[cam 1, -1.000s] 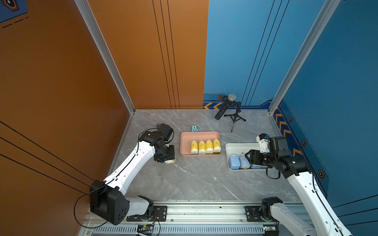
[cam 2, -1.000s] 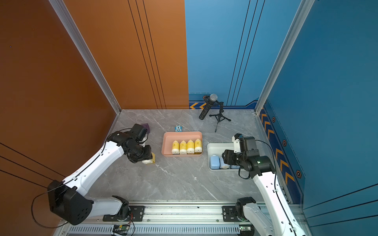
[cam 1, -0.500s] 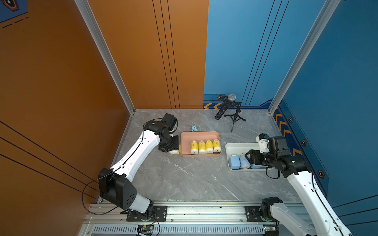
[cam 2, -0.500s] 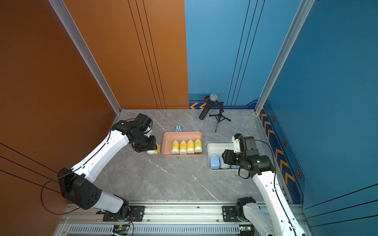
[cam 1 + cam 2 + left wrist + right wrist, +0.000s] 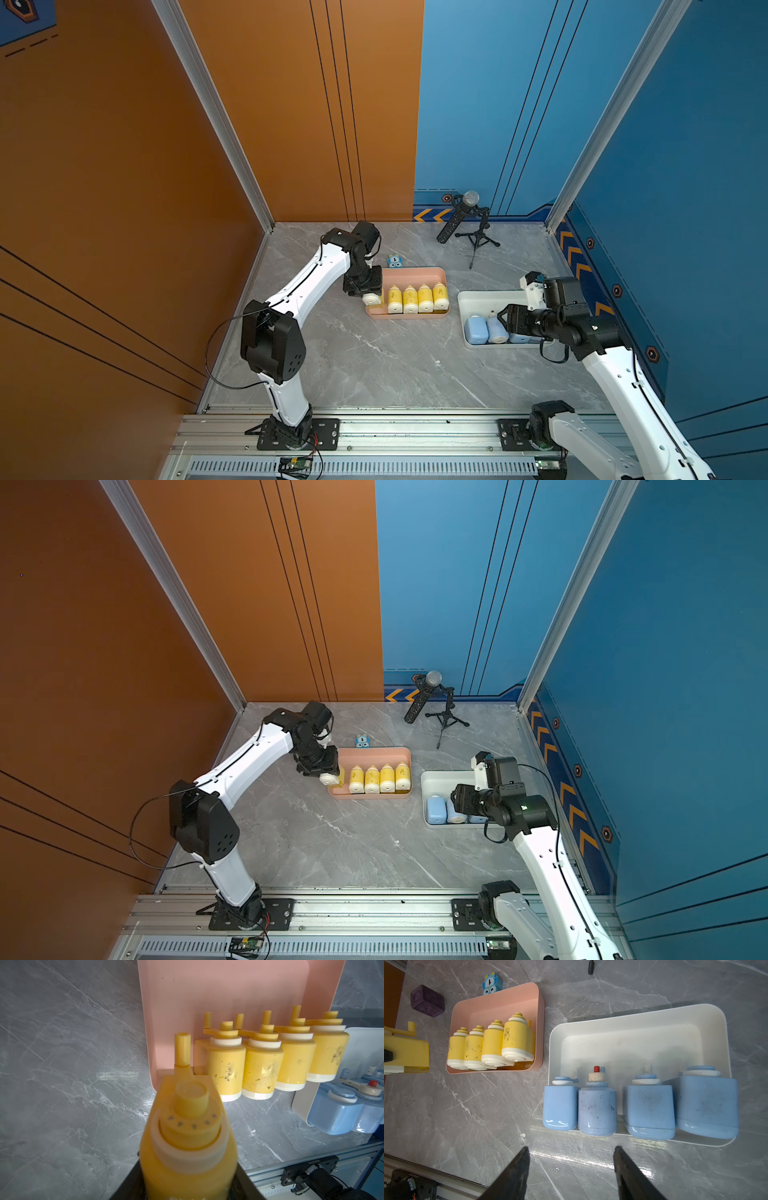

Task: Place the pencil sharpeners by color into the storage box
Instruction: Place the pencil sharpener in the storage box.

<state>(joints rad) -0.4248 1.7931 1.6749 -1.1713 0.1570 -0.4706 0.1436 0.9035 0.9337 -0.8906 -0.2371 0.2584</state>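
My left gripper [image 5: 371, 297] is clamped partway closed on a yellow sharpener [image 5: 187, 1136], held just beside the end of the pink tray [image 5: 415, 272], where four more yellow sharpeners [image 5: 417, 297] sit in a row. My right gripper [image 5: 572, 1148] has its jaws parted and empty, near the white tray [image 5: 633, 1043] holding four blue sharpeners [image 5: 648, 1109].

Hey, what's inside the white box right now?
Four light blue sharpeners sit in a row along the near long side of the white box; the rest of its floor is bare. In both top views the right gripper covers part of that row.
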